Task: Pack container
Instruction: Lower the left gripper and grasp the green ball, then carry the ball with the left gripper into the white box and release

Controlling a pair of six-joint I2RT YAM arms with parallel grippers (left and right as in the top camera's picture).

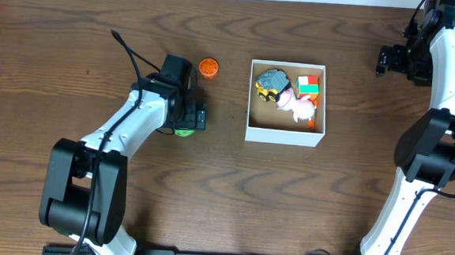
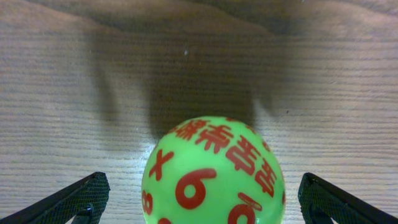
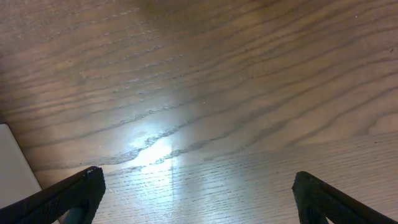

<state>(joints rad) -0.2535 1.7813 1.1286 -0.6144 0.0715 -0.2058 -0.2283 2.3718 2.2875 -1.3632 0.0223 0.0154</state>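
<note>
Brown wood-grain table [image 1: 75, 39] fills every view. Near its centre sits the white container [image 1: 284, 136], several toys [image 1: 296, 106] inside. My left gripper [image 2: 202, 190] stands wide open around a green ball [image 2: 211, 168], fingers [image 2: 81, 196] not touching it. I judge this the grasp: next I must close, lift and carry it to the container. My right gripper [image 3: 196, 186] hangs wide open by the far right corner. A small orange toy [image 1: 208, 67] lies toward the far edge.
</note>
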